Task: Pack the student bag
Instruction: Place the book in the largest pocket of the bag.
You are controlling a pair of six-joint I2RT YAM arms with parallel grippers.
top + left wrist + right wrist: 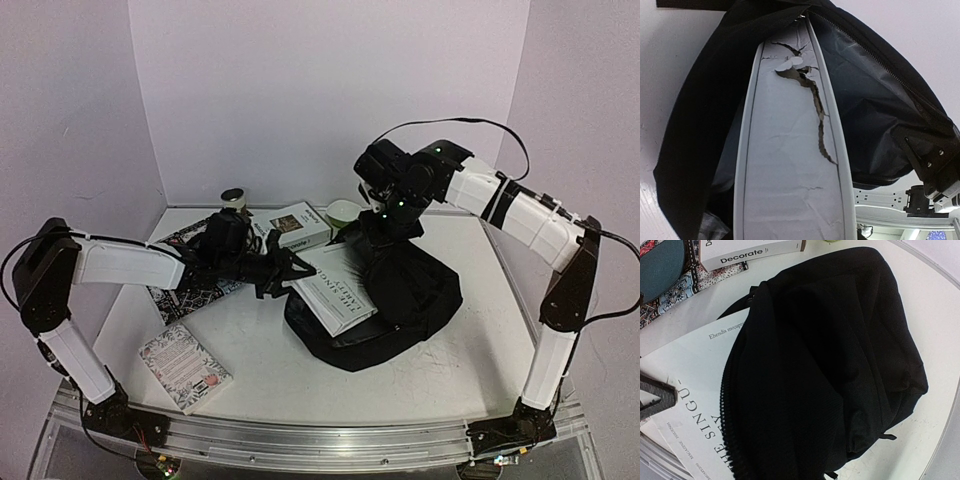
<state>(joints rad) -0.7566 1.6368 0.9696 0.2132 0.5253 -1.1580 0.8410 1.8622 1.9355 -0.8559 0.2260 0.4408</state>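
The student bag (410, 290) is black, the large book (335, 290) white with grey lettering, the plate (660, 262) dark teal.

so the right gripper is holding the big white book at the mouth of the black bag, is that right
No, it is the left gripper that holds the white book at the mouth of the black bag, as the top view shows. The right gripper is at the bag's raised top instead.

left arm (120, 262): forearm level, reaching from left of the student bag (425, 290) | left gripper (293, 270): at bag's mouth, clamped on white book (335, 288) | right arm (520, 215): elbow high, bent over bag | right gripper (384, 228): closed, pinching bag's top fabric
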